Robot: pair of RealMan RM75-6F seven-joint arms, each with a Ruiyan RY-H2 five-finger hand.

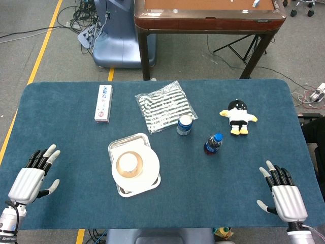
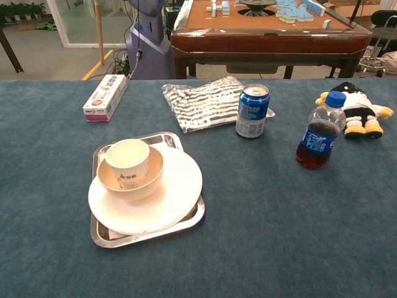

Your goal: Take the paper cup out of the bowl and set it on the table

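On the counter (image 1: 61,203), a tray (image 2: 102,236) sits left of centre, near the front. A plate (image 2: 167,198) lies on the tray, a bowl (image 2: 133,186) stands on the plate toward its left side, and the paper cup (image 2: 128,162) stands upright in the bowl. Behind the tray and to its left lies a box (image 2: 105,97). Behind and to the right of the tray lies a folded cloth (image 2: 201,102), with a can (image 2: 252,110) upright at its right front corner. A bottle (image 2: 319,130) stands right of the can and a little nearer the front. A plush toy (image 2: 356,110) lies behind and right of the bottle. The left robot hand (image 1: 31,180) hovers at the front left corner, the right robot hand (image 1: 284,195) at the front right.
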